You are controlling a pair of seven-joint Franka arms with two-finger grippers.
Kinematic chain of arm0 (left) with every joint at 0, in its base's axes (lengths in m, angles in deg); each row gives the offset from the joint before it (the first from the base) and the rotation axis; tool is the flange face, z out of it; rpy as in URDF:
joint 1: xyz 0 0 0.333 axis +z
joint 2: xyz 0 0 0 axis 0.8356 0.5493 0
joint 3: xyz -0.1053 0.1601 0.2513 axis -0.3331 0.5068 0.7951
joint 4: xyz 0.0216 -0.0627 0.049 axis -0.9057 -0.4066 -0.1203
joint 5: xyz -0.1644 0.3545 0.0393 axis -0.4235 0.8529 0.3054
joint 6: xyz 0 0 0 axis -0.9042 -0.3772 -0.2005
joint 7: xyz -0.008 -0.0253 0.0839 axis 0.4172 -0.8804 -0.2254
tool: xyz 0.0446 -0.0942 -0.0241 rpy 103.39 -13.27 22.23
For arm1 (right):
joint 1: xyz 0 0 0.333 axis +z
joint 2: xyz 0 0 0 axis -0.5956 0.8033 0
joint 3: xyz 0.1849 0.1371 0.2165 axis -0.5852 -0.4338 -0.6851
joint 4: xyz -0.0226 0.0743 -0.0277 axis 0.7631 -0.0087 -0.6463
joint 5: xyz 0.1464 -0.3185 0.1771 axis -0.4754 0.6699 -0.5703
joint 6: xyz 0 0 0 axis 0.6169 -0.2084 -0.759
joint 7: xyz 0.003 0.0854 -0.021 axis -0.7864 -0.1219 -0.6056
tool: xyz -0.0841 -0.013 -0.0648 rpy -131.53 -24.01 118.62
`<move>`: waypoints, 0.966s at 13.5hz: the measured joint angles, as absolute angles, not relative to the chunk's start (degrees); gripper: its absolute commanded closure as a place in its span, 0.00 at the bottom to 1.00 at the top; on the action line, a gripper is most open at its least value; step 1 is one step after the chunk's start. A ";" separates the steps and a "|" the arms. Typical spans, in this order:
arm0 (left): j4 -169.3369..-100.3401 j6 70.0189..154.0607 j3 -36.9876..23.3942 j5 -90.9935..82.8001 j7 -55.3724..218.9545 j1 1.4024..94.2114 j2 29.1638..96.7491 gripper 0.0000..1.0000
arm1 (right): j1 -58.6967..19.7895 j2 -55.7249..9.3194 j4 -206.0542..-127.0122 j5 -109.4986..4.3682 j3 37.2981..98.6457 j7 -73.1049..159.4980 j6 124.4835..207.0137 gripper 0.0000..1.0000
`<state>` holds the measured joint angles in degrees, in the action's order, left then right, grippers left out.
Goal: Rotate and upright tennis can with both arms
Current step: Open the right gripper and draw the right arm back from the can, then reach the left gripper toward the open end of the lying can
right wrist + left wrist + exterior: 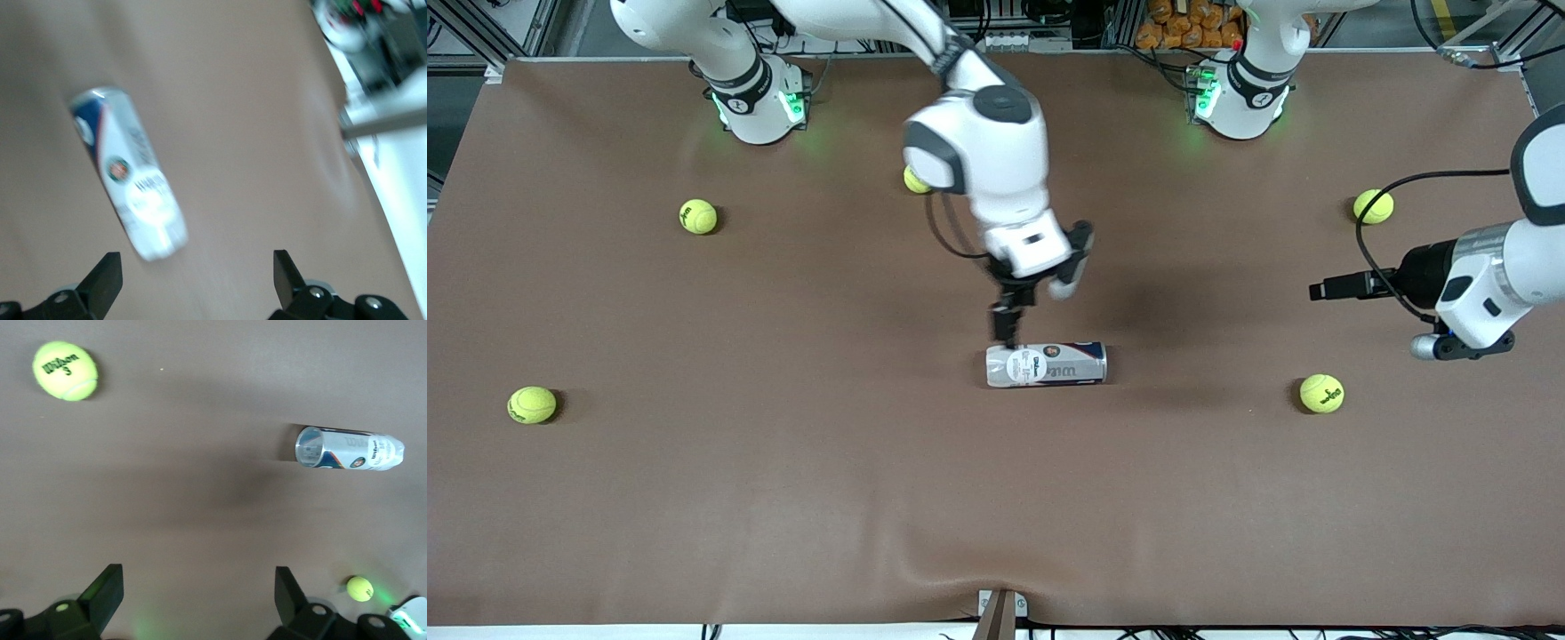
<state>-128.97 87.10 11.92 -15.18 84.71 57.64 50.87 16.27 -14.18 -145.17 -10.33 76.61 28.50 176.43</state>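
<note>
Brown table (783,498): tennis can (1047,364) flat beneath open right tool (1007,333).

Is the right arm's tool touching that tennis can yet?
Apart. In the right wrist view the tennis can lies on the table, clear of the right tool, whose open fingers have bare tabletop between them.

We see the tennis can (1046,364) lying on its side mid-surface (783,498), long axis running between the arms' ends of the brown surface. The right end effector (1007,331) hangs well above the can's end toward the right arm's side, fingers pointing down. The left end effector (1325,290) waits in the air near the left arm's end, pointing mostly down. We count five tennis balls: (698,216), (532,404), (1321,393), (1373,206), and one (915,180) partly hidden by the right arm.
</note>
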 measured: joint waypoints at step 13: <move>-135.34 94.45 12.19 -50.31 102.31 60.29 66.90 0.00 | -28.34 -33.46 -145.44 -16.13 79.99 21.92 143.75 0.00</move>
<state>-135.34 94.45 12.19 -50.31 102.31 60.29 66.90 -28.34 -33.46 -145.44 -16.13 79.99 21.92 143.75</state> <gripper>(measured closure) 0.000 0.000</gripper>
